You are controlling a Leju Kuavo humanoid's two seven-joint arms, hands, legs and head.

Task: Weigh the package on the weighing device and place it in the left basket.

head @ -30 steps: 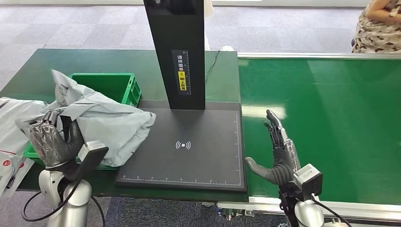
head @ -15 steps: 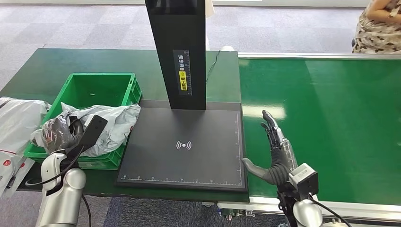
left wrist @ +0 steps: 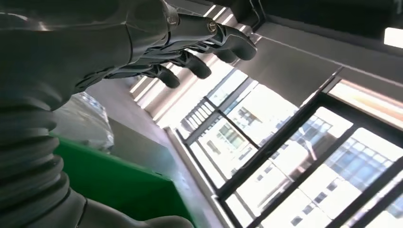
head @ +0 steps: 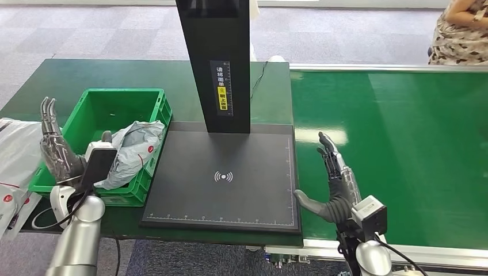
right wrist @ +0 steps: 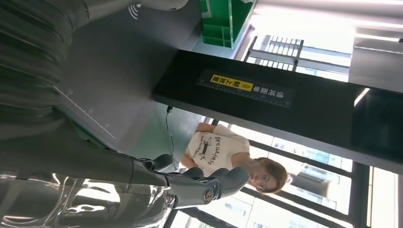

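Grey and crumpled, the package (head: 131, 150) lies inside the green basket (head: 151, 103) at the left of the head view, heaped toward the basket's near right corner, with one fold draped on the right rim. The left hand (head: 56, 150) stands over the basket's left wall, palm upright, fingers straight and apart, holding nothing; from the left wrist view its fingers (left wrist: 199, 64) spread toward the ceiling.

At the frame's centre sits the weighing device (head: 224, 175), a flat black plate with a white signal mark, and a tall black column (head: 216, 63) with a yellow label rises from its far edge. The right hand (head: 336, 181) is at lower right, between the plate's right edge and the green conveyor belt (head: 403, 149), fingers extended and spread, thumb out toward the plate, gripping nothing.

A white bag (head: 17, 149) lies at the far left edge. A person in a white shirt (right wrist: 214, 147) stands beyond the column in the right wrist view.
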